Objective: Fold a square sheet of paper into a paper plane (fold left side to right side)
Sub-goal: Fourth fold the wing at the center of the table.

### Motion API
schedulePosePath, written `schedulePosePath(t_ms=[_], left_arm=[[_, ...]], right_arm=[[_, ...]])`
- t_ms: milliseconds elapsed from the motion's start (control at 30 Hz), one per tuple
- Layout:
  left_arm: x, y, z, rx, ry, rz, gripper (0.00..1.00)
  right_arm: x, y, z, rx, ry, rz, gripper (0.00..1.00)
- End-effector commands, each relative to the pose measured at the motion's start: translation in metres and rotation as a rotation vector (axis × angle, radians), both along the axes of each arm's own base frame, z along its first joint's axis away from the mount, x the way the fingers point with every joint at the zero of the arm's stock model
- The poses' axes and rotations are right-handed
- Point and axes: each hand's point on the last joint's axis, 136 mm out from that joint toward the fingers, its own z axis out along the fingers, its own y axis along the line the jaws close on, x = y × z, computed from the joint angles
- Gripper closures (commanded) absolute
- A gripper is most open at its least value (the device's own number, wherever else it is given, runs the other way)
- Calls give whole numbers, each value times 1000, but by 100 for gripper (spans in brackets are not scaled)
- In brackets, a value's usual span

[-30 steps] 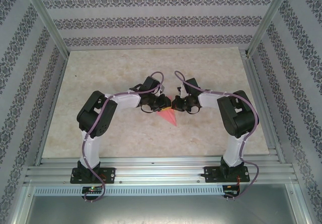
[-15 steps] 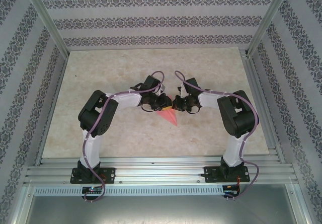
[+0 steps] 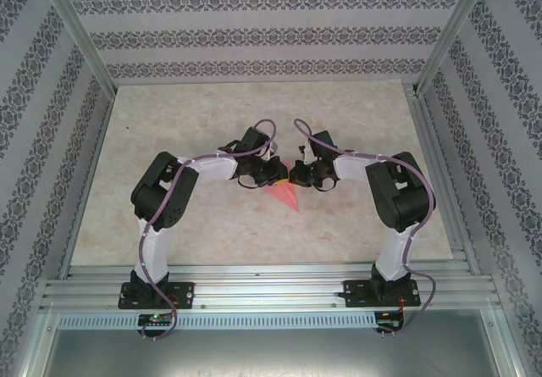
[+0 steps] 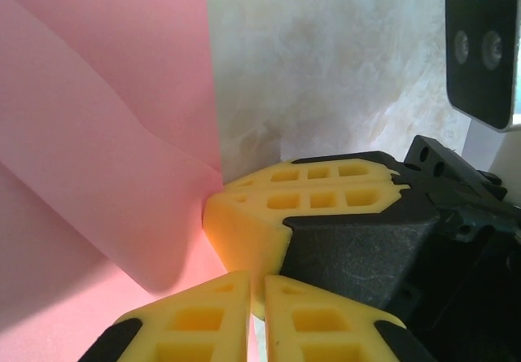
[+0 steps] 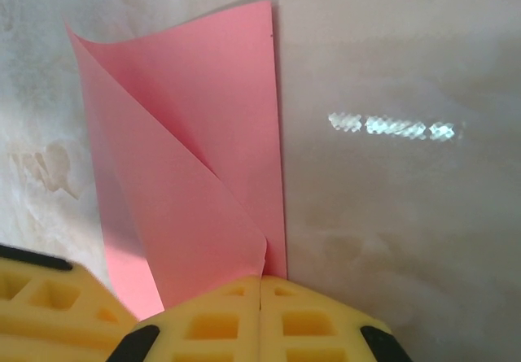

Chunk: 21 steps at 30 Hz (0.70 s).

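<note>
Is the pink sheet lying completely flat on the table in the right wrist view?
No, the pink sheet is folded over itself, and its upper layer bulges upward in a loose curve.

Left pincer and right pincer tip to tip, pink paper under them

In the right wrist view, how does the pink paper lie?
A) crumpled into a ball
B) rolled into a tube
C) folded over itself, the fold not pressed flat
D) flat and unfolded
C: one flap of the pink paper bends over the rest in a soft curve, not pressed flat.
</note>
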Motion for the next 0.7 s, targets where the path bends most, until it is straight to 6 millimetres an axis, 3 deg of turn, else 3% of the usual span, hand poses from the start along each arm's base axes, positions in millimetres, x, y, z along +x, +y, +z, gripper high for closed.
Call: schedulePosePath(t_ms=[0,167,667], left_arm=[[12,23,-10,65,-30,79,85],[13,23,3,48,-52,77,82],[12,1,5,-48,-33,41,81]], right_arm=[[-44,-26,-55,-176,169,15,96],[-44,-26,-55,-177,171,16,96],[-44,-26,-55,-177,172,19,96]])
